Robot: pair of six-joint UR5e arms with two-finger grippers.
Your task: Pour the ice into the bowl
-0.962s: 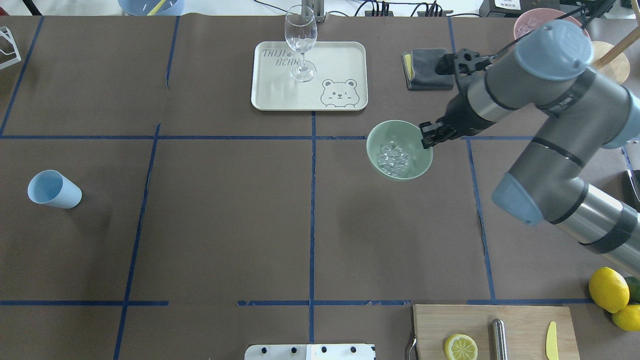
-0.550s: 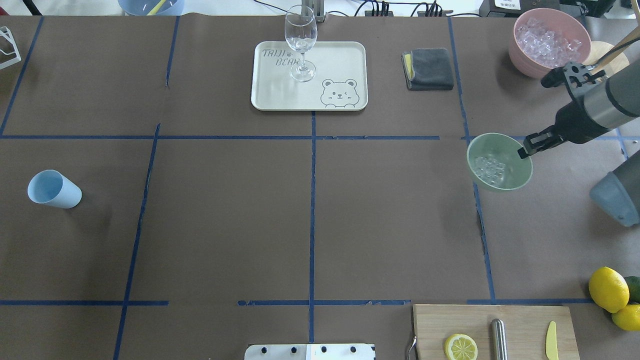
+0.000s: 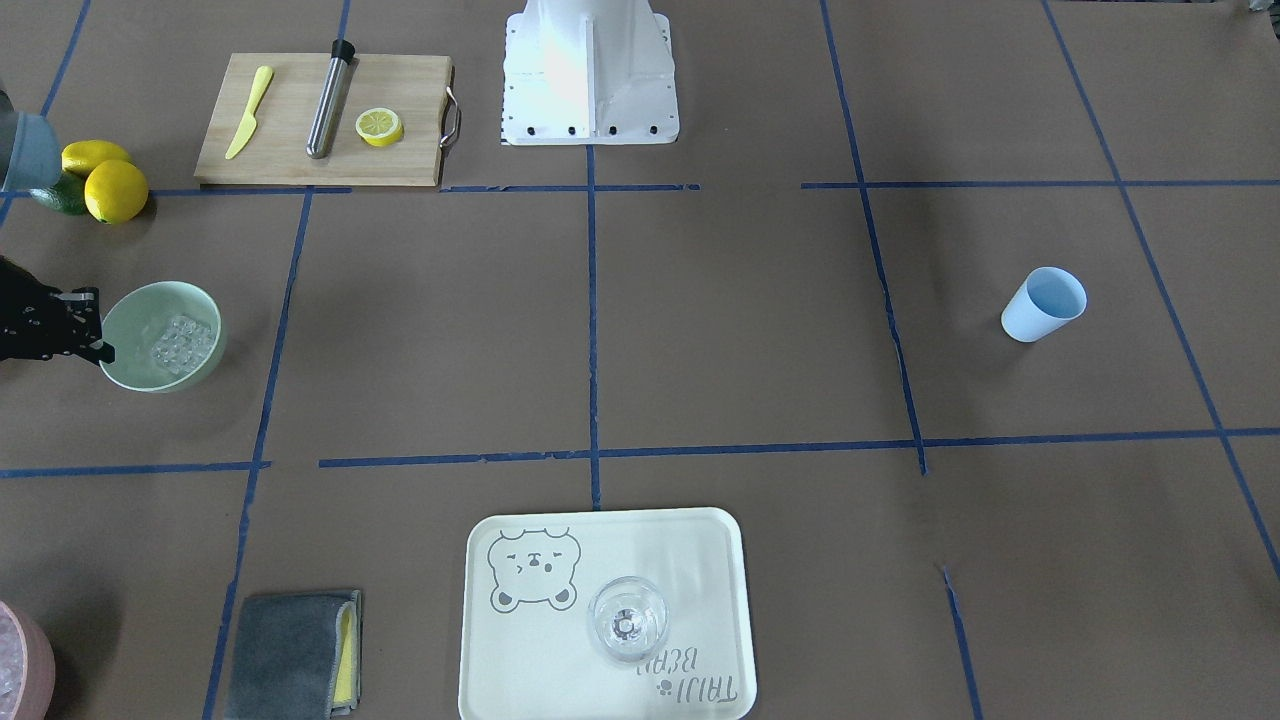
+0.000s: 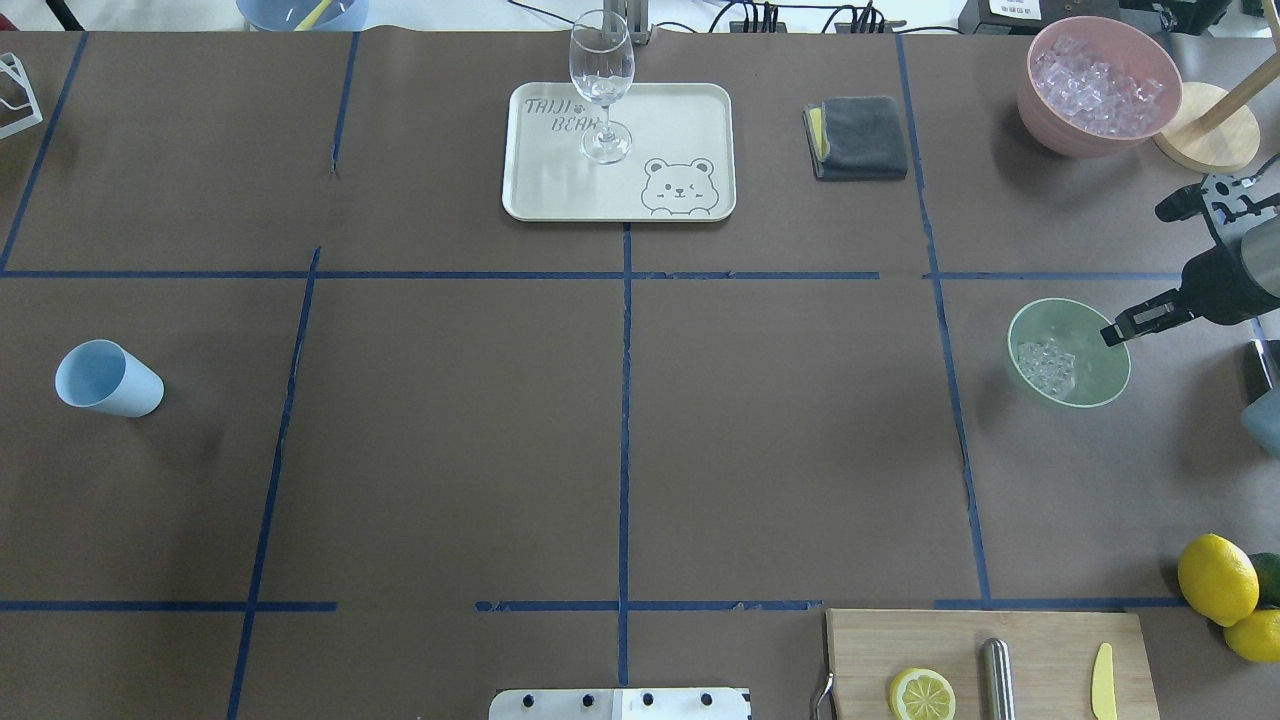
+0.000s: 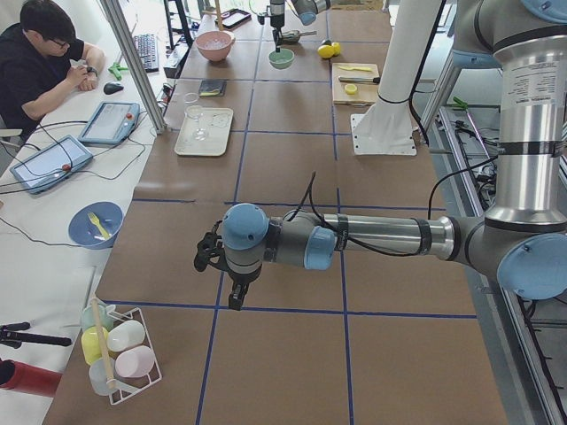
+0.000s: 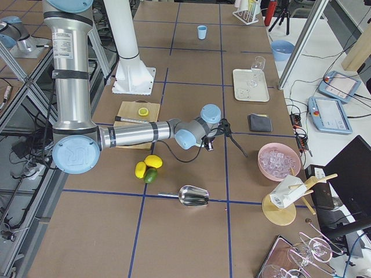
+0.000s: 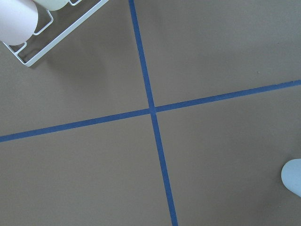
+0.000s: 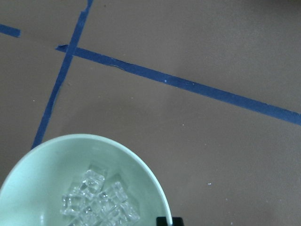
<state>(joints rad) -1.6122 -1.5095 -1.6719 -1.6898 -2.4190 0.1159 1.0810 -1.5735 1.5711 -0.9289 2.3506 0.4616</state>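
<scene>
The pale mint-green bowl (image 4: 1092, 380) is at the table's right side, with the ice (image 4: 1046, 366), a small heap of clear cubes, inside it. My right gripper (image 4: 1115, 333) is shut on the bowl's right rim. The front-facing view shows the same grip (image 3: 100, 350) on the bowl (image 3: 130, 318) and the ice (image 3: 180, 342). The right wrist view shows the bowl (image 8: 37, 174) and ice (image 8: 99, 201) close below. I cannot tell whether the bowl rests on the table. My left gripper (image 5: 235, 301) shows only in the exterior left view, over bare table; I cannot tell its state.
A pink container (image 4: 1050, 120) of ice and a wooden stand (image 4: 1205, 140) are at the back right. A grey cloth (image 4: 855, 137), a tray (image 4: 680, 120) with a wine glass (image 4: 601, 85), a blue cup (image 4: 105, 378), lemons (image 4: 1215, 578) and a cutting board (image 4: 1040, 640) are also here.
My right gripper has carried the bowl with the ice to the right and a little toward the robot. Most of the right arm has left the overhead view.
</scene>
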